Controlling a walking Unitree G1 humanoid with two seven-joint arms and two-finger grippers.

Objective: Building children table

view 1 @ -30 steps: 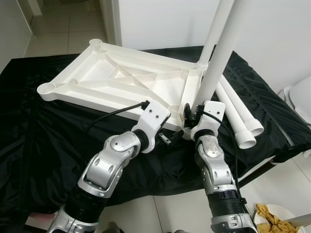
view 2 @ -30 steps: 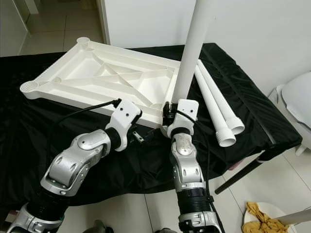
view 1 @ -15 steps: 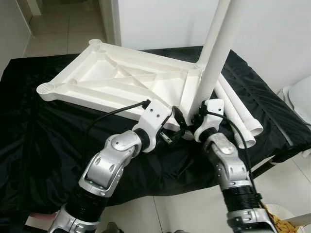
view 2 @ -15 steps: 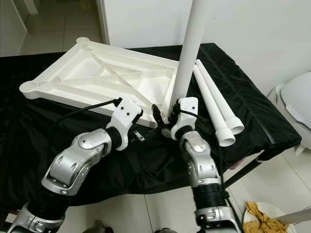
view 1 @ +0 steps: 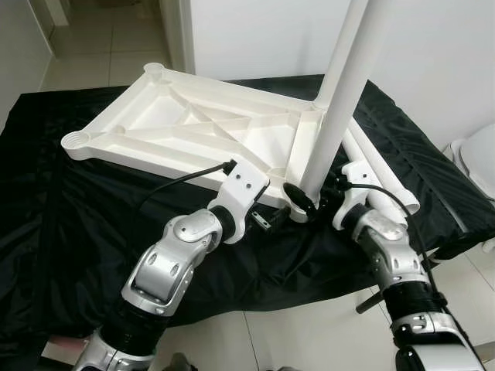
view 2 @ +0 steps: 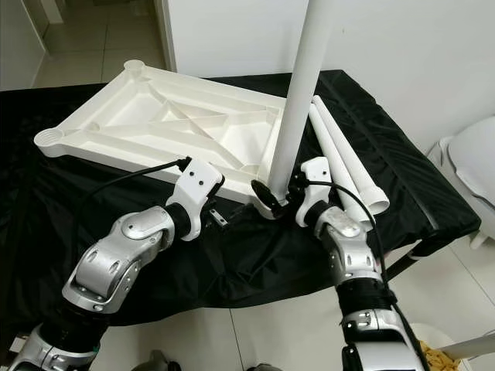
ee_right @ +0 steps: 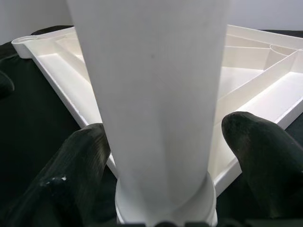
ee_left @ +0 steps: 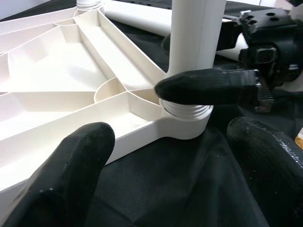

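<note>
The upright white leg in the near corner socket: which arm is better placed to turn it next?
Probably right: the right gripper straddles the leg just above its socket, while the left gripper sits open beside the tabletop.

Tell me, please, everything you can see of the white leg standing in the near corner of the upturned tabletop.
The upright leg is a smooth, white, plastic-looking tube, leaning slightly and running out of the top of the head views. Its ribbed lower end sits in the near corner socket of the upturned tabletop, which lies on black cloth. The right gripper brackets its base, one finger lying against it just above the socket.
</note>
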